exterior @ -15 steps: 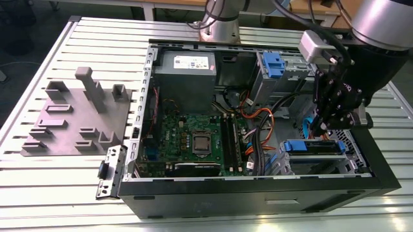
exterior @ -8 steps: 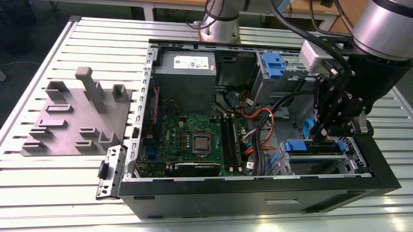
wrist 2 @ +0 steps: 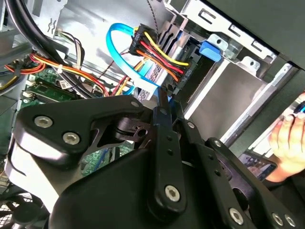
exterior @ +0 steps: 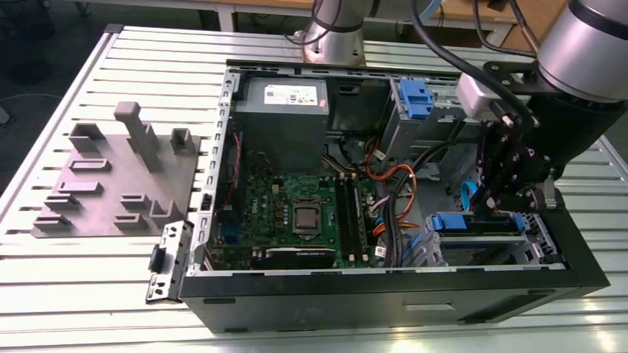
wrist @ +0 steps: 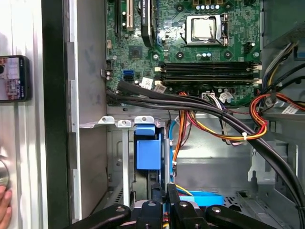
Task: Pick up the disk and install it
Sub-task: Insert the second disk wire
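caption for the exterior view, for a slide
Gripper reaching into the open computer case at the blue-railed disk in its drive bay.

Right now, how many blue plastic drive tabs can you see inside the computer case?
3. One blue tab sits on the drive cage near the power supply; the other two blue tabs are on the bay right by the hand. The arm may hide more.

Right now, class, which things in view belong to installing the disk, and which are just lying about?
Job in hand: blue-railed disk; tool close by it; open computer case.
Lying about: grey pegged plate; phone; a person's hand.
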Controlling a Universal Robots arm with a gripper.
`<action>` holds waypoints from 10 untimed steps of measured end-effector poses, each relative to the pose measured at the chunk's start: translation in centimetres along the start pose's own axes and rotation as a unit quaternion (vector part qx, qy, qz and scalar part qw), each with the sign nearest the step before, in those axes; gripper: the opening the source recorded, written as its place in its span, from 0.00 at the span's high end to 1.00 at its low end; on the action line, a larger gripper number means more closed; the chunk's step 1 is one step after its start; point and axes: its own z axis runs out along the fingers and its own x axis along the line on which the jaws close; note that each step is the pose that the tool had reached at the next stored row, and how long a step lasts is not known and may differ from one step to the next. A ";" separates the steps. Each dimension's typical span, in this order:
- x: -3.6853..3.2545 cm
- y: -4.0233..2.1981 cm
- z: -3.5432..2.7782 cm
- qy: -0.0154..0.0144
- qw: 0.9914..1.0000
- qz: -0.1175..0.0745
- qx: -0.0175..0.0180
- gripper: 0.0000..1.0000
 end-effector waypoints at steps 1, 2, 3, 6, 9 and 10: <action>0.08 0.00 0.04 -0.001 1.000 0.000 0.000 0.84; 0.13 0.00 0.06 -0.001 1.000 0.000 0.000 0.84; 0.17 0.00 0.06 -0.001 1.000 0.000 0.000 0.84; 0.32 -0.01 0.09 -0.001 1.000 0.000 0.000 0.84; 0.46 -0.02 0.15 -0.001 1.000 0.000 0.000 0.84; 0.47 -0.03 0.17 -0.001 1.000 0.000 0.000 0.84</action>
